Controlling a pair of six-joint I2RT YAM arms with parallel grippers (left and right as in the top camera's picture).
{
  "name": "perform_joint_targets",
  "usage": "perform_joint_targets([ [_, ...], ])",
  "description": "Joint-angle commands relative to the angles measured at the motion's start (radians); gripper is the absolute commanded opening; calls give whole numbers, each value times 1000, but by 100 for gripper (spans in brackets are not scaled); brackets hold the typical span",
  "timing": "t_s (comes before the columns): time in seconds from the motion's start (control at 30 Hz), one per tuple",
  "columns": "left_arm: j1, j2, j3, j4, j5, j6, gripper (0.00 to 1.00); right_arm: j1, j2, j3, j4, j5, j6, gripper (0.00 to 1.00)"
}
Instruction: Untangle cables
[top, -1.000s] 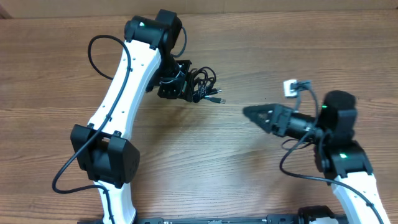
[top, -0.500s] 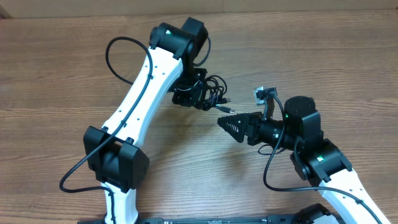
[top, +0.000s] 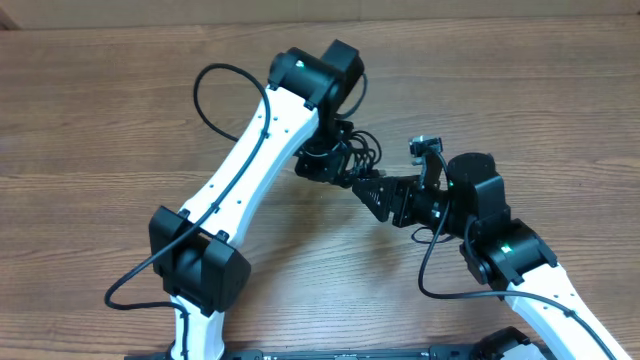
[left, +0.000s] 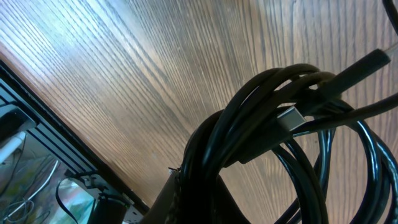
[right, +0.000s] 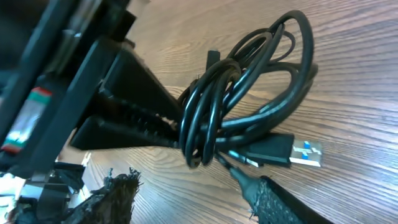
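Note:
The cables (top: 355, 152) are a knotted bunch of thin black cords, held well above the wood near the table's middle. My left gripper (top: 324, 166) is shut on the bunch's left side. In the left wrist view the loops (left: 273, 124) rise out of the gripper (left: 196, 190), with a silver-tipped plug (left: 290, 117) among them. My right gripper (top: 366, 192) stands open just right of and below the bunch. In the right wrist view, its fingertips (right: 121, 183) flank the hanging loops (right: 249, 99), and one tip is close under a USB plug (right: 305, 153).
The white left arm (top: 250, 150) slants from the front left base toward the middle. The right arm (top: 510, 260) comes in from the front right. Bare wooden tabletop (top: 520, 80) lies around both.
The left arm has carried the bunch rightward toward the middle. The right gripper has swung left and forward until its open tips reach the bunch.

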Motion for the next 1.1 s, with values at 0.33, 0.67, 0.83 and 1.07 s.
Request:
perform_joint_targets([
  [0.33, -54, -8, 27, 23, 14, -46, 4, 5, 3, 20, -24, 74, -12, 48],
  [0.67, -59, -8, 27, 23, 42, -31, 4, 5, 16, 20, -23, 119, -8, 47],
  [0.83, -64, -8, 27, 23, 58, -29, 4, 5, 52, 20, -21, 138, -5, 45],
  [1.07, -72, -8, 27, 22, 64, -3, 4, 5, 91, 20, -14, 141, -1, 41],
])
